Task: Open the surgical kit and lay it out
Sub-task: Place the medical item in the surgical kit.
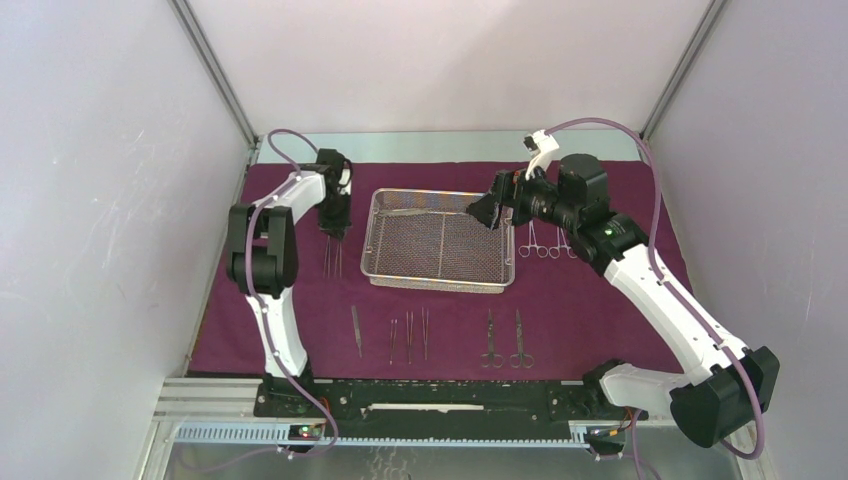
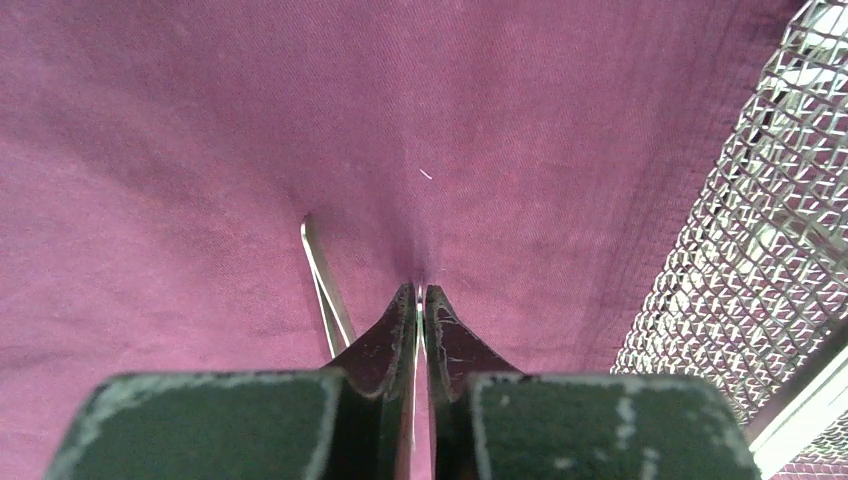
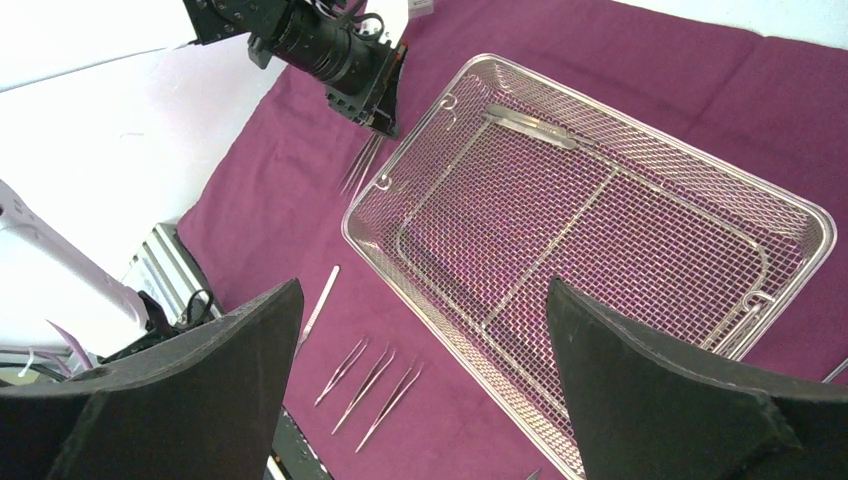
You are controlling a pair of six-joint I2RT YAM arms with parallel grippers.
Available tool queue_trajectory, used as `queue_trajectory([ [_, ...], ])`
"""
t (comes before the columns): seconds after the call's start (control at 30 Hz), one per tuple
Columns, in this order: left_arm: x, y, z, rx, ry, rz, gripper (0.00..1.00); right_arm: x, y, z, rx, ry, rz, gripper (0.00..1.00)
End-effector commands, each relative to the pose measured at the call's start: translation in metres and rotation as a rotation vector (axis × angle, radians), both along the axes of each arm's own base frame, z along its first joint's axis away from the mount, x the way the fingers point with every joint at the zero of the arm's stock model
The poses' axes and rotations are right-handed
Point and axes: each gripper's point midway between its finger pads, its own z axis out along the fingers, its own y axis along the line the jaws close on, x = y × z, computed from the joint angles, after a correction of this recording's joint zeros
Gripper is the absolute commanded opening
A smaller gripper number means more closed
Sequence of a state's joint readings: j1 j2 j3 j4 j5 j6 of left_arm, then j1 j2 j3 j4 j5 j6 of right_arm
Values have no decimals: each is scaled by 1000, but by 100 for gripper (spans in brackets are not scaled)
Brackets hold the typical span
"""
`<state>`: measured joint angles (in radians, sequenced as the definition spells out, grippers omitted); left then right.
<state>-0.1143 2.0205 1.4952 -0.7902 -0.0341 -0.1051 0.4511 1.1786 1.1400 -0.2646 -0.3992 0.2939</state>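
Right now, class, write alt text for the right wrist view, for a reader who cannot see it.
An open pincer's two black fingers frame a wire-mesh tray on purple cloth, one steel tool inside at its far end. Three tweezers lie on the cloth beside it.

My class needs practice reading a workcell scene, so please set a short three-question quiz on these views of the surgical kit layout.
1. True or false: the right gripper hangs wide open above the wire-mesh tray.
2. Where is the left gripper? A) inside the tray; B) over the maroon cloth, left of the tray; C) beside the scissors.
3. How many ring-handled scissors lie in the near row?

Key: 1 true; 2 B, where it pinches a slim steel instrument; 3 two.
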Motion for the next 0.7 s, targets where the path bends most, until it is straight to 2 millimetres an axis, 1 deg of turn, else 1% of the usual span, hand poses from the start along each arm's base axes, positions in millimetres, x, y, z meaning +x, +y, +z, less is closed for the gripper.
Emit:
queue_trajectory([
  [0.0,15,0,9,17,-34,-8,9,-2,-1,17,33,-46,6,100],
  [0.1,15,1,8,25,-31,-7,12,-2,-1,16,34,-44,8,100],
  [0.23,17,1,9,23,-34,-7,19,-1,0,15,34,-40,10,100],
  [0.37,21,2,14,31,-50,1,26,-1,1,15,34,-39,13,100],
  [0.47,24,2,24,32,-73,12,30,-2,2,14,35,-36,21,100],
  [0.67,29,-2,59,-1,-159,42,36,3,3,7,21,-24,16,100],
])
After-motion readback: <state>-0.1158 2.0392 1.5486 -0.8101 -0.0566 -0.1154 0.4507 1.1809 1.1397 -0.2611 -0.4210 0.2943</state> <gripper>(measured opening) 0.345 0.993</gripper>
